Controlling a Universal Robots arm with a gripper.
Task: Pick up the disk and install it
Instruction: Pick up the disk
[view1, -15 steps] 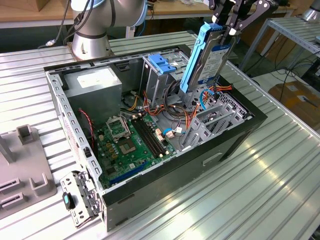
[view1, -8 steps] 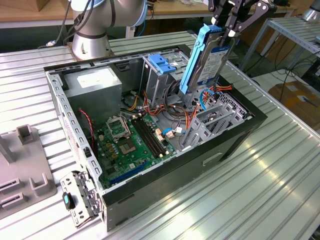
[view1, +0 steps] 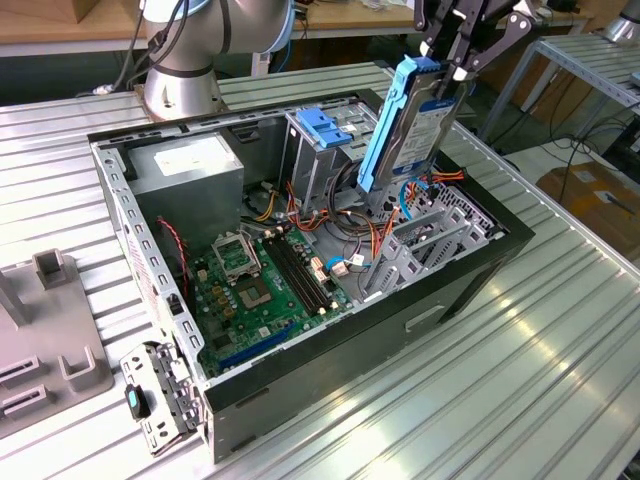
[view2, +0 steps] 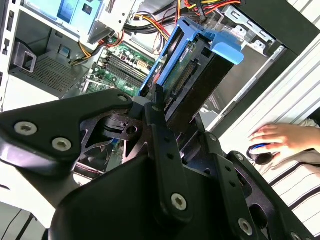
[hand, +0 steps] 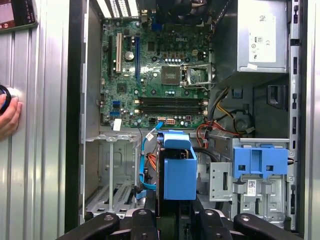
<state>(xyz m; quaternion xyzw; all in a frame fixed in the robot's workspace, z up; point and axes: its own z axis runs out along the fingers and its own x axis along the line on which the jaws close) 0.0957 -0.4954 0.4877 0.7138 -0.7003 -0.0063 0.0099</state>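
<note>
The disk (view1: 405, 125), a dark drive in a bright blue carrier, hangs tilted on end above the right side of the open computer case (view1: 480, 265). My gripper (view1: 450, 72) is shut on the disk's upper end. In the second wrist view the black fingers (view2: 159, 112) clamp the near end of the disk (view2: 187, 75), whose blue tab (view2: 225, 47) points toward the case. The first wrist view looks straight down on the disk (hand: 177, 170), held over the metal drive bay (hand: 112, 187) beside the cables.
Inside the case are the green motherboard (view1: 255, 275), a grey power supply box with a white label (view1: 185, 165), a ridged blue latch piece (view1: 325, 125) and orange cables (view1: 375, 235). A person's hand (view2: 277, 137) rests on the table by the case. A grey fixture (view1: 50, 345) stands at the exterior view's left.
</note>
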